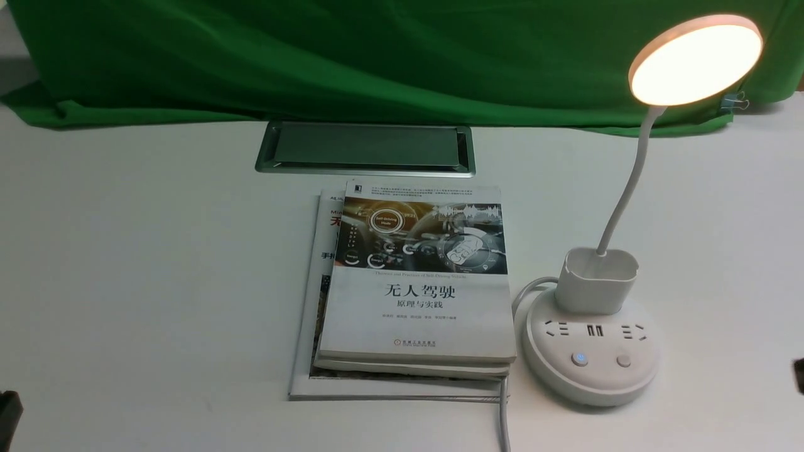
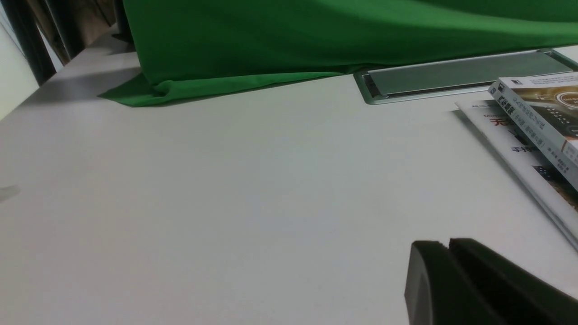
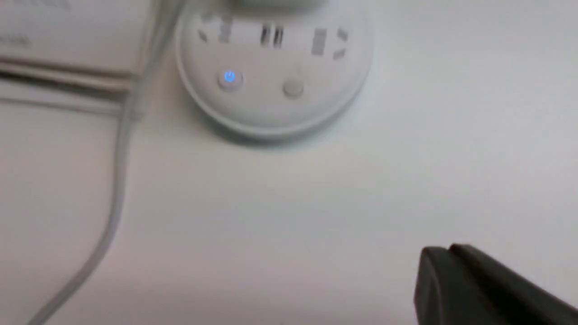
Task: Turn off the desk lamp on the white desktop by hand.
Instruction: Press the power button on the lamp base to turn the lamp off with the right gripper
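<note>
The white desk lamp (image 1: 590, 326) stands on the white desktop (image 1: 157, 263) at the right, its round head (image 1: 695, 59) lit. Its round base carries a blue-lit button (image 1: 579, 358) and a plain button (image 1: 624, 360). The base also shows in the right wrist view (image 3: 275, 72), with the blue button (image 3: 229, 77) and the plain button (image 3: 293, 88). My right gripper (image 3: 449, 250) is shut and empty, over bare desktop short of the base. My left gripper (image 2: 448, 244) is shut and empty over bare desktop, left of the books. In the front view only dark slivers of the arms show at the edges.
A stack of books (image 1: 414, 282) lies left of the lamp base, also in the left wrist view (image 2: 537, 122). The lamp's white cord (image 1: 502, 414) runs toward the front edge. A silver-framed grey cable hatch (image 1: 365, 148) sits behind the books. A green cloth (image 1: 377, 56) hangs at the back.
</note>
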`<action>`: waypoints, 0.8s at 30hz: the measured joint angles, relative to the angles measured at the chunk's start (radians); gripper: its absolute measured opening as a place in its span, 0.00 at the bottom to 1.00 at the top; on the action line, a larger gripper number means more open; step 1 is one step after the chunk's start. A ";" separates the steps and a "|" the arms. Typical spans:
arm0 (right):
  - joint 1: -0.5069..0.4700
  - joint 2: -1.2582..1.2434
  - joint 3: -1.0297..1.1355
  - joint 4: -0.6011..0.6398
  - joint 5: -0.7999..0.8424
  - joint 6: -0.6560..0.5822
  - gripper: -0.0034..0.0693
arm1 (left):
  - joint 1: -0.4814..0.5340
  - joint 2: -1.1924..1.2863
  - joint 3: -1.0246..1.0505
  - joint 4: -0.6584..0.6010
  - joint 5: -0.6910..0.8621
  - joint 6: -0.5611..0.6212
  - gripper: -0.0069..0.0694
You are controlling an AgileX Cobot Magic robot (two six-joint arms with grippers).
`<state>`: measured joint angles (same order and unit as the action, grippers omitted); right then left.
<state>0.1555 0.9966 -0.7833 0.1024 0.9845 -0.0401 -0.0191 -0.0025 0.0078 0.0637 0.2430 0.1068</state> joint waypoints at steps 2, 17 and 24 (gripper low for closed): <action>0.027 0.099 -0.023 0.001 -0.008 -0.002 0.11 | 0.000 0.000 0.000 0.000 0.000 0.000 0.12; 0.227 0.549 -0.174 -0.011 -0.191 0.046 0.11 | 0.000 0.000 0.000 0.000 0.000 0.001 0.12; 0.205 0.599 -0.178 -0.012 -0.244 0.046 0.11 | 0.000 0.000 0.000 0.000 0.000 0.001 0.12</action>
<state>0.3606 1.5954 -0.9615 0.0899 0.7405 0.0062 -0.0191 -0.0025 0.0078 0.0637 0.2430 0.1078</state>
